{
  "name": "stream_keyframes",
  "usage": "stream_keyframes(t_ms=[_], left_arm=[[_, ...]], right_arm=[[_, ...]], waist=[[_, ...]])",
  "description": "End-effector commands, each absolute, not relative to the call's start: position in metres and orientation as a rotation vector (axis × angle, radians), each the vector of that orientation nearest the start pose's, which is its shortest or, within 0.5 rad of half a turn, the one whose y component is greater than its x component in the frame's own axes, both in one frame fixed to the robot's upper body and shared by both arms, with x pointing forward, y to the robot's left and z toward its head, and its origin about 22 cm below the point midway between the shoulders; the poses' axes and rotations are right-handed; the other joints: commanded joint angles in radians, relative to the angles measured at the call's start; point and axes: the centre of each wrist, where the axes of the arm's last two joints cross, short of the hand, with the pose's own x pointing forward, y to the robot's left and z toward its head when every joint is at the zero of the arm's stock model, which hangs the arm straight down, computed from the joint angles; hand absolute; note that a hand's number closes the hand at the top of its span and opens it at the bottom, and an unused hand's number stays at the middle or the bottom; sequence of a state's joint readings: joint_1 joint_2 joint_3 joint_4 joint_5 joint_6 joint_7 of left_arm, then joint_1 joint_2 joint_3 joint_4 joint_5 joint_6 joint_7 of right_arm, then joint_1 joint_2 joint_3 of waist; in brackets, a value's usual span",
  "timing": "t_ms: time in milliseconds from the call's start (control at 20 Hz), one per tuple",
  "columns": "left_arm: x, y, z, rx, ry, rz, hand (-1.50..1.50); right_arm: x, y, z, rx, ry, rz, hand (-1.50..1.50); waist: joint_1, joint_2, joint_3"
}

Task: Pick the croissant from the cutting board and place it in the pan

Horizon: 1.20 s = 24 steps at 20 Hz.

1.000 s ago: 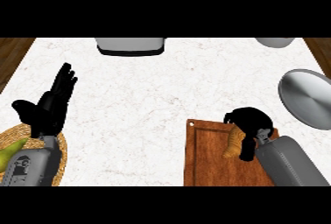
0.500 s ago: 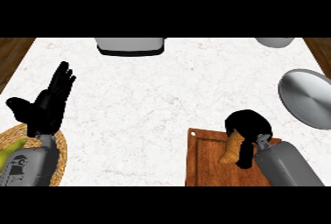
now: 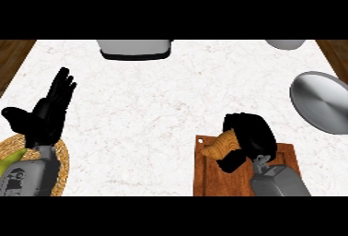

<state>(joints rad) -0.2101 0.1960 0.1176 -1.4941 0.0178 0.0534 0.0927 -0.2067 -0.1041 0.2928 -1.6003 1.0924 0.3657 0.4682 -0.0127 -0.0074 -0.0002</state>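
Observation:
The golden-brown croissant [image 3: 221,146] shows at the far left corner of the wooden cutting board [image 3: 209,179], near the counter's front right. My right hand [image 3: 250,136] is curled round it, fingers over its far side and thumb under its near end. Whether the croissant still touches the board I cannot tell. The grey round pan [image 3: 323,101] lies at the right edge, further back than the board. My left hand [image 3: 48,113] stands open with fingers up at the left, holding nothing.
A woven round mat [image 3: 61,161] with a green item lies under my left forearm at the front left. A grey appliance [image 3: 135,48] sits at the back middle, and a grey bowl [image 3: 285,44] at the back right. Dark wood borders the white counter on both sides.
The view has hardly shifted, but the right hand has moved left over the board. My right hand has closed further round the croissant, which now tilts with its tip pointing left. The left hand stays put.

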Motion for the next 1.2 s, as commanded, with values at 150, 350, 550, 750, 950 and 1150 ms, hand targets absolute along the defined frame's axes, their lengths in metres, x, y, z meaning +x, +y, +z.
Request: stream_keyframes(t_ms=[150,350,550,750,950,1150], left_arm=[[0.291,0.285,0.049,0.216,-1.618,-0.039,0.0],[0.301,0.281,0.055,0.21,-1.612,-0.053,0.0],[0.286,0.288,0.047,0.197,-1.62,-0.052,0.0],[0.297,0.266,0.049,0.22,-1.619,-0.047,0.0],[0.289,0.287,0.041,0.198,-1.618,-0.063,0.0],[0.297,0.274,0.05,0.199,-1.631,-0.046,0.0]], right_arm=[[0.241,-0.167,0.099,-1.058,-1.369,0.863,1.5],[0.239,-0.176,0.142,-1.133,-1.412,0.726,1.5],[0.246,-0.221,0.159,-1.15,-1.441,0.596,1.5],[0.264,-0.25,0.141,-1.007,-1.501,0.361,1.5],[0.293,-0.303,0.161,-1.032,-1.501,0.27,1.5],[0.306,-0.376,0.155,-1.17,-1.424,0.322,1.5]], waist=[[-0.004,0.003,0.001],[0.004,0.005,0.0],[0.011,0.006,0.001],[0.007,0.01,0.002],[0.019,0.011,0.001],[0.024,0.014,0.001]])
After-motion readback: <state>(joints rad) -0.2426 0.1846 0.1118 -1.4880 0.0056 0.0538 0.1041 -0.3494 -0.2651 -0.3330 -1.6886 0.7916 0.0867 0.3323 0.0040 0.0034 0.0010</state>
